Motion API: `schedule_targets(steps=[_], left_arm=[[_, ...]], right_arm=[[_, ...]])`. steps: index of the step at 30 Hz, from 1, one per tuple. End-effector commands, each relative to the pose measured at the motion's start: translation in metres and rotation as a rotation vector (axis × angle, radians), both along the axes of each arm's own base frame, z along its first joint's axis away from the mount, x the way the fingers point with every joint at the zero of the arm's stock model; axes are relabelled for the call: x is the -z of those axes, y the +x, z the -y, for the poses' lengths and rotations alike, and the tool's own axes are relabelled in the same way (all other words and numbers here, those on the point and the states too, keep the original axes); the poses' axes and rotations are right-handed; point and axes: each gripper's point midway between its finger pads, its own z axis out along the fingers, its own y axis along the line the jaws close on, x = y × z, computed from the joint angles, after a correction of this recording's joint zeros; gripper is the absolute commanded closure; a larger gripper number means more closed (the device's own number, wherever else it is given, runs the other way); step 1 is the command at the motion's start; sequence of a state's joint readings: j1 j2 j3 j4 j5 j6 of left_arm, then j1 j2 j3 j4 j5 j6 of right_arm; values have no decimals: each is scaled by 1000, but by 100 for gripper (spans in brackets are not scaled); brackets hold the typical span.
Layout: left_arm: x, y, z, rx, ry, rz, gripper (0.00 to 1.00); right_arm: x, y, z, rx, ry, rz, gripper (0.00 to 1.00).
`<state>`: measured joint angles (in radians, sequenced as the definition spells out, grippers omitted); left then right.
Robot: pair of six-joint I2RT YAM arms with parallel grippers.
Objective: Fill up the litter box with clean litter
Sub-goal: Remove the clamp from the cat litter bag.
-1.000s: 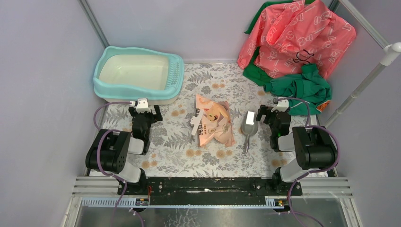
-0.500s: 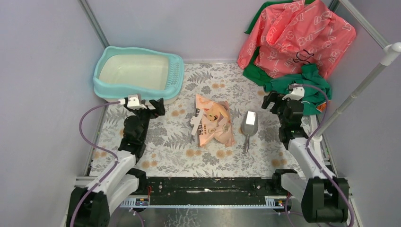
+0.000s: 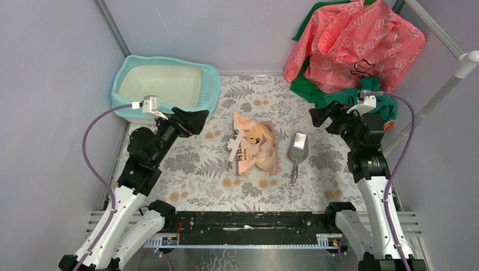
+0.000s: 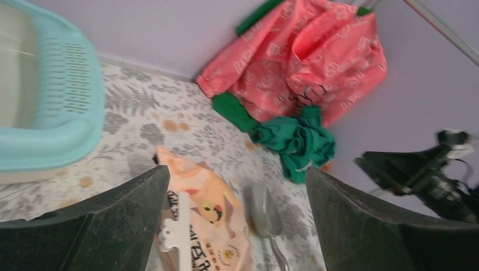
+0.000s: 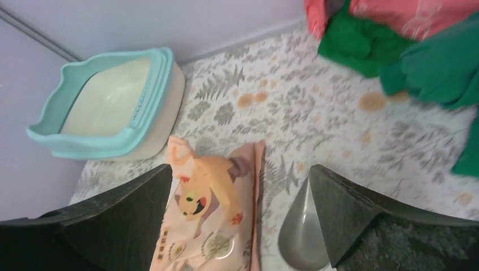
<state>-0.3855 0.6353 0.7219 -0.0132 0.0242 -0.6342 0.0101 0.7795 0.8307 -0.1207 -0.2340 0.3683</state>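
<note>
Two claws are held open and empty: left claw [image 3: 189, 120], right claw [image 3: 323, 116]. Litter box [image 3: 210, 84] is set just beyond the left claw, pan bare. No clean litter is seen loose. Clipped bag [image 3: 255, 148] and scoop [image 3: 297, 148] are laid between the claws. Step judged: approach; bag to be gripped next.

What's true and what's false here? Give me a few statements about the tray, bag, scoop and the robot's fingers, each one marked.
1. The litter box already holds litter. False: its cream inner pan shows bare.
2. The pink-orange bag carries a white clip. True.
3. The right fingers grip the grey scoop. False: they stand open and empty, and the scoop lies beside the bag.
4. The left fingers stand open, holding nothing. True.
</note>
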Motion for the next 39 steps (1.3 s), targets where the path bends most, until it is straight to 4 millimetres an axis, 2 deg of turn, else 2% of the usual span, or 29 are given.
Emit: schedule_targets(steps=[1, 3, 5, 8, 11, 12, 14, 18, 19, 21, 24, 26, 29, 31, 33, 35, 39], left_arm=[[-15, -9, 42, 241, -12, -48, 1], [-29, -9, 53, 307, -16, 12, 1], [-34, -5, 63, 351, -48, 33, 1], [-15, 15, 75, 364, -128, -79, 1], [3, 23, 91, 457, -186, -148, 1], [0, 23, 95, 500, -219, -127, 1], [3, 27, 94, 501, -241, -127, 1], [3, 36, 84, 336, -121, -115, 1], [-1, 36, 83, 330, -124, -92, 1], [1, 39, 74, 318, -214, -127, 1], [-7, 28, 77, 475, -322, -86, 1], [2, 34, 75, 431, -265, -115, 1], [20, 46, 64, 230, -122, -172, 1], [30, 47, 62, 216, -106, -186, 1], [44, 48, 66, 232, -115, -202, 1], [64, 51, 73, 254, -120, -240, 1], [118, 62, 69, 181, -28, -355, 1]], right_arm=[[34, -1, -27, -85, 214, -142, 0], [29, 9, -44, -185, 256, -120, 0], [35, 19, -50, -216, 288, -169, 0], [42, 35, -48, -194, 284, -205, 0], [39, 43, -41, -151, 248, -176, 0], [37, 45, -40, -147, 233, -162, 0], [33, 47, -41, -161, 202, -145, 0], [32, 54, -39, -147, 194, -128, 0], [33, 56, -36, -111, 227, -146, 0], [32, 54, -46, -174, 242, -154, 0], [32, 43, -63, -289, 206, -134, 0], [43, 39, -67, -308, 203, -175, 0], [64, 32, -81, -385, 232, -289, 0], [73, 31, -89, -385, 186, -300, 0], [91, 24, -98, -361, 79, -354, 0], [106, 16, -112, -360, -16, -395, 0], [126, 14, -117, -295, -162, -440, 3]])
